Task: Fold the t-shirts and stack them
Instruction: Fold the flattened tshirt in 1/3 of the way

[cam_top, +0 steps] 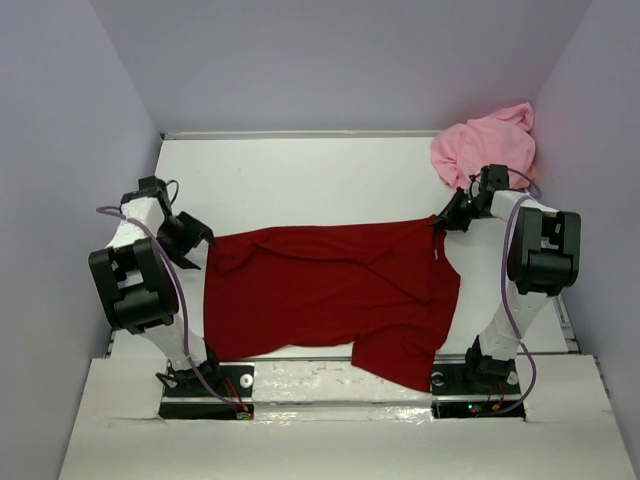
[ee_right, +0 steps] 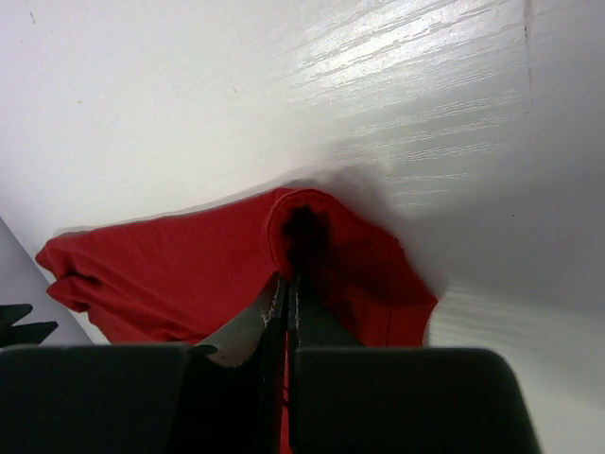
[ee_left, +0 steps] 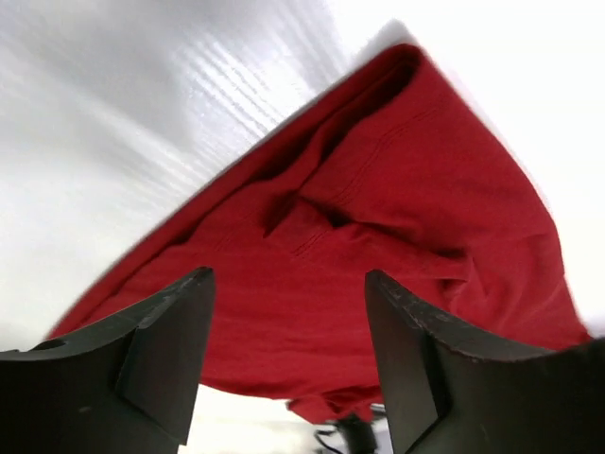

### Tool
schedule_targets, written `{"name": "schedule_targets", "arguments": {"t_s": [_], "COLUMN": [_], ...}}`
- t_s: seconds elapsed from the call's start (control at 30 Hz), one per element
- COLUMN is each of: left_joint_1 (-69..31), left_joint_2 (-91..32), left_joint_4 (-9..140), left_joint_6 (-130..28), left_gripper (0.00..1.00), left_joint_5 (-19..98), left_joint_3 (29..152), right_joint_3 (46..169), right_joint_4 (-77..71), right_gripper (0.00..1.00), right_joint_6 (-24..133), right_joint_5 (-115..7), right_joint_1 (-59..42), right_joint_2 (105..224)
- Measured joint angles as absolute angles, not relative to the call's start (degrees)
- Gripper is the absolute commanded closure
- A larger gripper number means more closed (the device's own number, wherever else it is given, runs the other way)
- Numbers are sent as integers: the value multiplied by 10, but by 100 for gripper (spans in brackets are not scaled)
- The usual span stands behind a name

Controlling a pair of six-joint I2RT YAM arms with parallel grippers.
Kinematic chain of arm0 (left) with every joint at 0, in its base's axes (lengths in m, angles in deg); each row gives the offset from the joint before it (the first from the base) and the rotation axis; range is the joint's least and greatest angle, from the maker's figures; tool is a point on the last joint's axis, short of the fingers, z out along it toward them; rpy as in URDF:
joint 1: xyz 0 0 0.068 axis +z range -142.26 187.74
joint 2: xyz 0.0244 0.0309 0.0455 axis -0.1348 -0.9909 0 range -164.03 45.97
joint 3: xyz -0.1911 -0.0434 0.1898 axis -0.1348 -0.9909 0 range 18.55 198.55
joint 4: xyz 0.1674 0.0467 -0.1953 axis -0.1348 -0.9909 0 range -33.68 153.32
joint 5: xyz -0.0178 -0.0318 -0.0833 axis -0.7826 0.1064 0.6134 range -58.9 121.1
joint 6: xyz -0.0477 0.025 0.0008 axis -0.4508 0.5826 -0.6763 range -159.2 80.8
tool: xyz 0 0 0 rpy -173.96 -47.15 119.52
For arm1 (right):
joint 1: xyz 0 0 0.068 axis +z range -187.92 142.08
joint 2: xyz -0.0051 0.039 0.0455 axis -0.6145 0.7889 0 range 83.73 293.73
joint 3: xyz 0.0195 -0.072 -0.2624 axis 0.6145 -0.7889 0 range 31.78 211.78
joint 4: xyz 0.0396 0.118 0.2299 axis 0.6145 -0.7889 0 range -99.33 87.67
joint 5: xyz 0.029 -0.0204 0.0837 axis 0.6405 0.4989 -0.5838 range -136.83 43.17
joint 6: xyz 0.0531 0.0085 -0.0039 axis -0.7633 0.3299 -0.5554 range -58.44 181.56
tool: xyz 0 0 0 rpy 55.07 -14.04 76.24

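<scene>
The dark red t-shirt (cam_top: 330,290) lies spread across the table between the two arms, its near right part hanging over the front edge. My left gripper (cam_top: 203,243) is at its left edge, jaws open, nothing between them; in the left wrist view the red t-shirt (ee_left: 397,208) lies just beyond the open left gripper (ee_left: 288,312). My right gripper (cam_top: 441,221) is shut on the shirt's far right corner; the right wrist view shows that red fabric (ee_right: 189,274) pinched at the right gripper (ee_right: 288,279). The pink t-shirt (cam_top: 485,145) is bunched at the far right corner.
Lilac walls (cam_top: 60,150) enclose the white table (cam_top: 300,180) on the left, back and right. The arm bases (cam_top: 205,385) sit at the near edge on a raised white ledge.
</scene>
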State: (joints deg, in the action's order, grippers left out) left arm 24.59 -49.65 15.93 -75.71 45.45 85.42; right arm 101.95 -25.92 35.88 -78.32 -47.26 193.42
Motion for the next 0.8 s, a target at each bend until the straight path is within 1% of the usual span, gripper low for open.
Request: {"name": "schedule_targets", "arguments": {"t_s": [0.03, 0.07, 0.17, 0.2, 0.33, 0.37, 0.53, 0.63, 0.8], "left_joint_1": [241, 234, 197, 184, 150, 147, 137, 125, 109], "left_joint_2": [-496, -496, -490, -485, -448, -436, -416, -439, -493], "left_joint_4": [160, 161, 181, 188, 219, 229, 248, 243, 239], "left_joint_6": [-743, -729, -680, -666, -600, -583, -519, -501, -486], "left_gripper": [24, 20, 18, 16, 14, 12, 12, 14, 14], "left_joint_5": [447, 439, 410, 402, 401, 403, 384, 363, 362], "left_joint_3": [861, 869, 886, 888, 888, 888, 892, 892, 892], "right_joint_3": [1019, 1019, 1020, 1021, 1026, 1026, 1026, 1026, 1036], "right_joint_4": [-259, -259, -260, -260, -260, -261, -263, -265, -275], "right_gripper": [100, 100, 100, 100, 100, 100, 100, 100, 100], "right_joint_6": [359, 359, 359, 359, 359, 359, 361, 363, 363], "right_joint_5": [-783, -783, -784, -784, -786, -787, -788, -788, -788], "right_joint_1": [-473, -473, -473, -473, -473, -473, -473, -473, -473], "right_joint_2": [1934, 1934, 1934, 1934, 1934, 1934, 1934, 1934, 1934]}}
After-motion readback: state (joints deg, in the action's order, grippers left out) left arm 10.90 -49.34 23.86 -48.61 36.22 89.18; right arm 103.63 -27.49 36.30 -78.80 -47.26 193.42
